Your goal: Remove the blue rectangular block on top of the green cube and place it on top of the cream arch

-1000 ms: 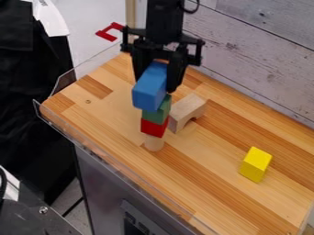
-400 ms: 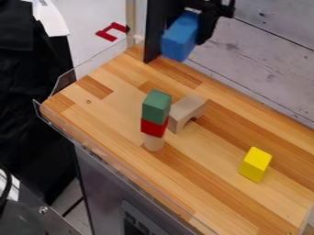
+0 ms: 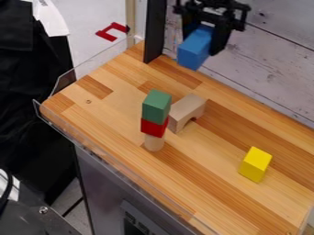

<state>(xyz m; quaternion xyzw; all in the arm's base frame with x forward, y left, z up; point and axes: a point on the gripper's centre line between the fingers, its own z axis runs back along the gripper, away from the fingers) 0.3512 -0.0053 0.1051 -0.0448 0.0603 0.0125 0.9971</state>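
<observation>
We see that the striped brown rectangular counter (image 3: 202,172) is of smooth wood with clear grain. The cream arch-shaped block (image 3: 187,110) looks like matt, plain wood. The whitish plank wall (image 3: 270,59) seems rough wood, and the black draped cloth (image 3: 30,92) is matt.

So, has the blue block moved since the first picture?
Yes. Judged against the green cube, the blue block in the pincer has gone up and to the right in the view.

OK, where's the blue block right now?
In the camera view, the blue block is held in the pincer at the top, right of centre, in front of the pale plank wall, clear of the green cube.
</observation>
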